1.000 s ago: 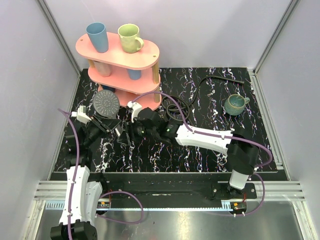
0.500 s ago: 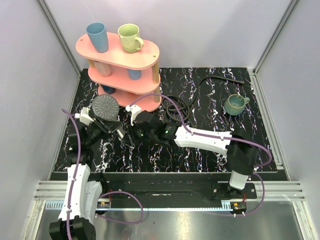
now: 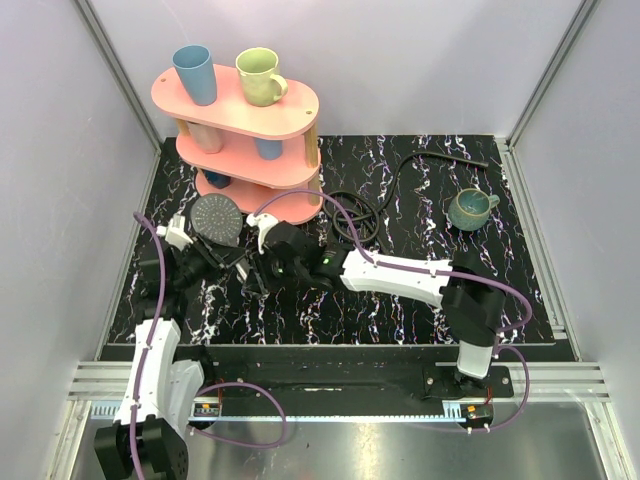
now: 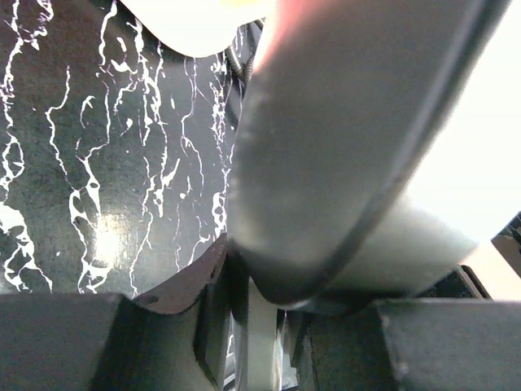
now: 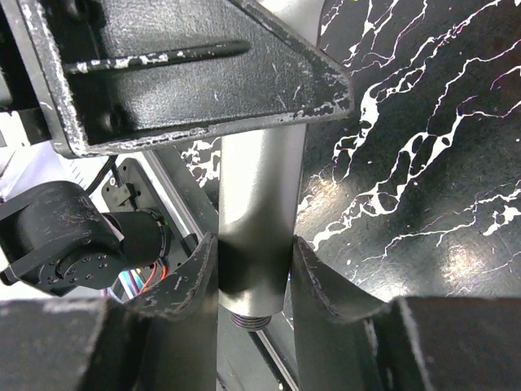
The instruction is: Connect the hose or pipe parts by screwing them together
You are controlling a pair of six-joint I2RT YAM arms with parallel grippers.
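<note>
The table (image 3: 420, 310) is covered in black, with white marble-like veins tinged violet in places. At eleven o'clock a pink shelf (image 3: 290, 105) is seen, topped by a blue cup (image 3: 195, 72) and a pale yellow-green mug (image 3: 259, 77). At two o'clock a teal mug (image 3: 468, 209) is found. The shower head (image 3: 216, 218) is dark grey, its round face patterned with fine dots. The hose (image 3: 450, 157) is black. The right arm (image 3: 400, 275) and the left arm (image 3: 160, 370) are clad in white and black and trailed by purple cables (image 3: 160, 285).

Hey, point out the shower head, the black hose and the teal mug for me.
shower head (image 3: 216, 218): top view, middle of its dotted face.
black hose (image 3: 445, 156): top view, straight stretch near its far end.
teal mug (image 3: 466, 209): top view, its bowl.
</note>
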